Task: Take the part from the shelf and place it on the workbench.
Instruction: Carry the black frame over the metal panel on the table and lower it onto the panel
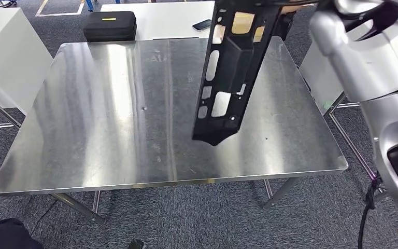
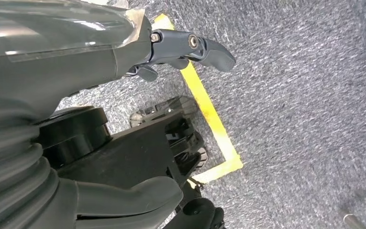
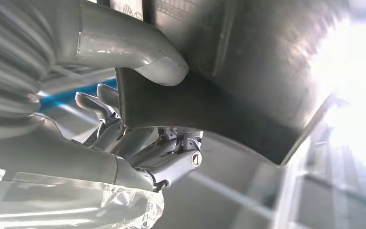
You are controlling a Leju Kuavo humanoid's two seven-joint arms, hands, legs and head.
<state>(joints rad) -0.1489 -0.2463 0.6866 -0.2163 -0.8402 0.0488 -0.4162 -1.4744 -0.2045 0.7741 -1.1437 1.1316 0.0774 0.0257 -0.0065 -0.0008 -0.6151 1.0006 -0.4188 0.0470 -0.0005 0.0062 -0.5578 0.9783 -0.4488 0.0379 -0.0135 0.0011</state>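
The part [image 1: 230,67], a long black plastic panel pierced with rectangular cutouts, hangs nearly upright over the steel workbench [image 1: 109,129]. Its pointed lower end sits above the workbench's right half, toward the near edge; whether that tip touches the metal cannot be told from the head view. Its upper end runs out of the top of the head view beside the silver right arm [image 1: 373,67]. In the right wrist view the right hand [image 3: 143,119] grips the part's [image 3: 228,86] edge, the thick thumb pressed on one face and the darker fingers [image 3: 171,152] curled against the other.

The left hand [image 2: 138,62] hangs over grey carpet [image 2: 305,95] marked with a yellow tape line [image 2: 209,114]; it holds nothing, and its fingers are apart.

Beyond the workbench's far edge stands a white table [image 1: 155,18] carrying a black zip case [image 1: 110,26] and a phone [image 1: 202,24].
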